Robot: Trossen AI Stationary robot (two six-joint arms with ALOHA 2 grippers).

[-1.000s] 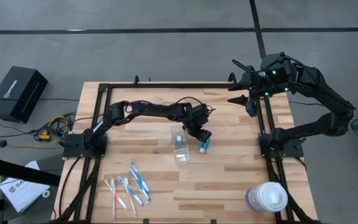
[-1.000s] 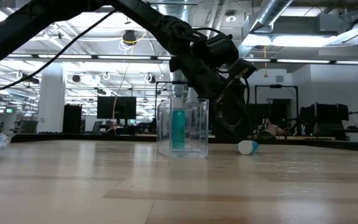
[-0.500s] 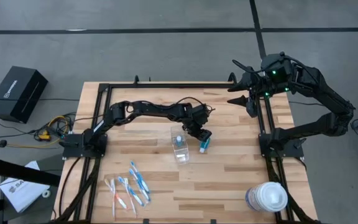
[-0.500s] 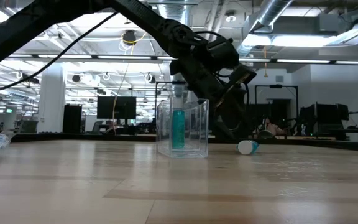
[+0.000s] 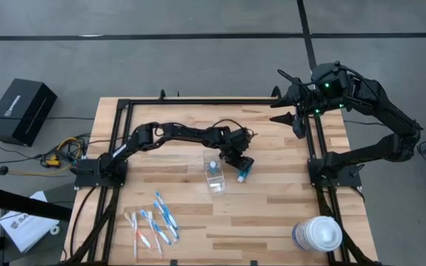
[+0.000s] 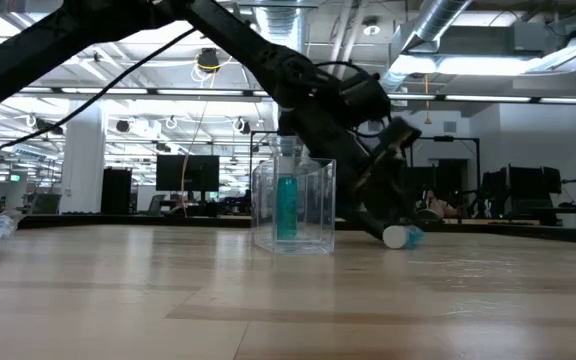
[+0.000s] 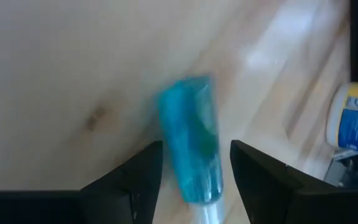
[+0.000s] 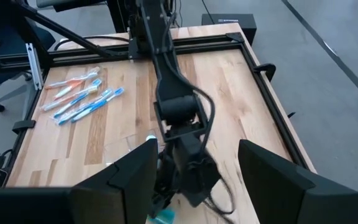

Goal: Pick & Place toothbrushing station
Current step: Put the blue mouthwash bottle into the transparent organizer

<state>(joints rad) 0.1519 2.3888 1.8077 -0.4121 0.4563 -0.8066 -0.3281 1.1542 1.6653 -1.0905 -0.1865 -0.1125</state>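
— How far along is it, would you say?

— Early, by my reckoning. One teal tube (image 6: 286, 208) stands upright inside the clear cup (image 5: 214, 171), and that is all the cup holds. The second teal tube (image 5: 242, 174) lies flat on the bench (image 5: 272, 207), and the left tool (image 5: 240, 164) is down right over it, its two fingers spread with the tube lying between them in the left wrist view, not clamped yet as far as I can see. So that tube is the step in hand.

— And the brushes?

— The toothbrushes (image 5: 154, 222), blue, white and orange, lie in a loose bunch well away from the left tool, towards the arm's own base, untouched. All of those are left, I'd judge.

— The other arm?

— The right tool (image 5: 293, 111) waits high at the far edge of the bench, fingers apart, holding nothing.

— What of the bench itself?

— Pale wooden planks with a black frame round them. A big white-lidded tub (image 5: 318, 234) sits well off from both tools, near a corner.

— And the room?

— Grey floor, a black box (image 5: 22, 109) beside the bench, and behind it an open hall with ceiling ducts, strip lights and dark monitors.
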